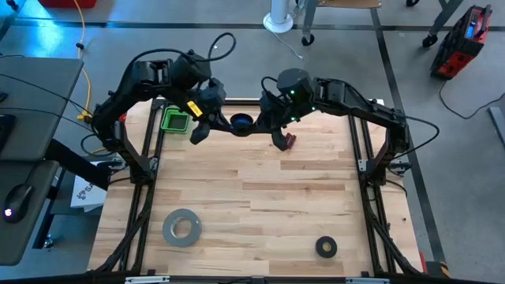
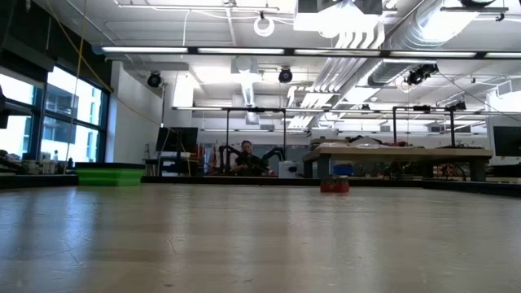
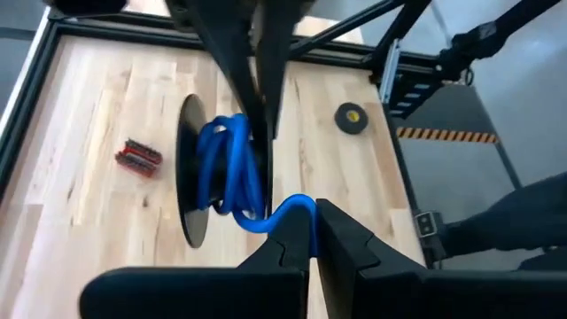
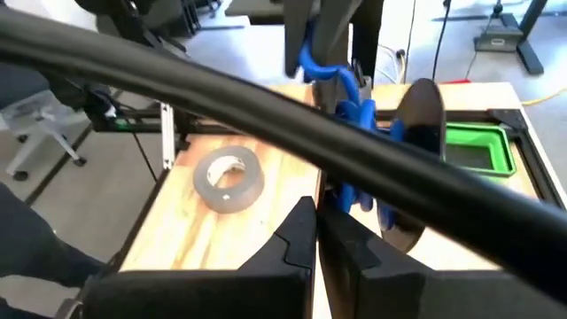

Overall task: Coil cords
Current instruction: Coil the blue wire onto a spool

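Observation:
The blue cable (image 3: 229, 168) is wound into a coil beside a black disc (image 3: 190, 177), held in the air between my two grippers over the table's far middle (image 1: 241, 121). My left gripper (image 3: 312, 211) is shut on a loose loop of the cable that leads out of the coil. My right gripper (image 4: 316, 214) is shut at the coil (image 4: 354, 120). In the left wrist view its fingers (image 3: 259, 80) reach the coil from the far side. The low view shows neither the grippers nor the cable. My left gripper pinches a bend of the blue cable (image 3: 292, 209) between its two fingertips, where it leaves the coil. The cable is clear of the table and runs in a short curve into the coil. My right gripper is shut on the thin black rim of the spool that holds the coil. Its fingers lie beside the windings (image 3: 257, 142). A dark cord across the wrist view hides part of the contact. The coil and disc hang clear of the table.
A green bin (image 1: 175, 120) stands at the far left, close to my left gripper. A small red object (image 1: 289, 140) lies below the right gripper. A grey tape roll (image 1: 181, 227) and a black tape ring (image 1: 326, 247) lie near the front edge.

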Robot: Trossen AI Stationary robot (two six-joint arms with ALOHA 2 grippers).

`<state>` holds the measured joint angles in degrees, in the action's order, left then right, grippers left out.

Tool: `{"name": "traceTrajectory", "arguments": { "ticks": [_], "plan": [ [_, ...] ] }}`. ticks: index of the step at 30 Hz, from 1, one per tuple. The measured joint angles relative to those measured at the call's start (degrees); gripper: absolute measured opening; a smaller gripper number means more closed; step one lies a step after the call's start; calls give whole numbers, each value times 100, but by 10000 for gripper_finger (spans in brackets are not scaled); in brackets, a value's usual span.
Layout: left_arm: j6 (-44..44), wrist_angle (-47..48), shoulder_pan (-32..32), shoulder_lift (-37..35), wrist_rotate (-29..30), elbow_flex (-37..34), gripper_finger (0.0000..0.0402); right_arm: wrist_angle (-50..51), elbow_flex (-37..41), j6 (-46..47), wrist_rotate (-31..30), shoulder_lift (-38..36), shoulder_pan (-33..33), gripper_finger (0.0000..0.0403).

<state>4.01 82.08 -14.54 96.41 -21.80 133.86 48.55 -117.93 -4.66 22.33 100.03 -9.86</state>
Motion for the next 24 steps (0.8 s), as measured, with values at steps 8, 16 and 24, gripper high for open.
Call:
{"name": "traceTrajectory", "arguments": {
  "ticks": [8,16,24],
  "plan": [
    [221,118,-51,108,219,-11,7,313,-4,-69,-471,57,54,0],
    [144,505,-22,115,524,-11,51,370,-5,-198,-453,81,51,0],
    [353,471,11,90,742,-288,105,830,-15,-333,-747,266,48,0]
  ]
}}
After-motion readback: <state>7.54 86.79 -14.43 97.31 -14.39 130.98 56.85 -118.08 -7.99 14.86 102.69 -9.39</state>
